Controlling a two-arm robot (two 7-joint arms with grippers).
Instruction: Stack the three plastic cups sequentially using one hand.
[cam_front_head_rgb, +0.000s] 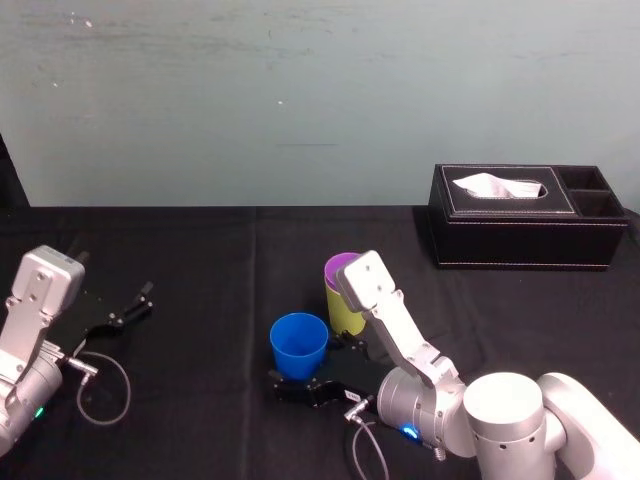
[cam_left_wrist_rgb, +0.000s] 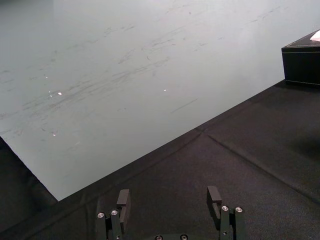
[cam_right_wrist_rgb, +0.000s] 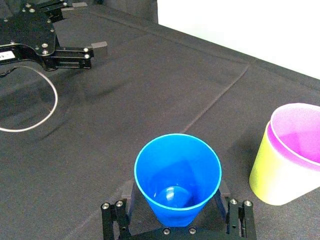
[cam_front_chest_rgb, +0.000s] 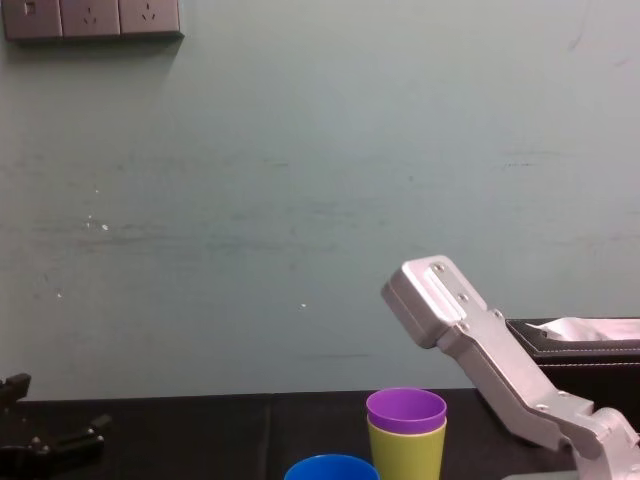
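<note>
Black tablecloth: right gripper open around blue cup beside purple cup nested in yellow-green cup; left gripper parked left, fingers wide.

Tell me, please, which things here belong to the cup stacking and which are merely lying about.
Job: blue cup; purple cup, nested in the yellow-green cup; right pincer, at the blue cup.
Lying about: black tissue box, far right; left pincer, parked open at left.

A black leather tissue box stands far right on the black tablecloth, close to the pale green wall. A white tissue pokes from its top. Grey sockets sit high on the wall.
</note>
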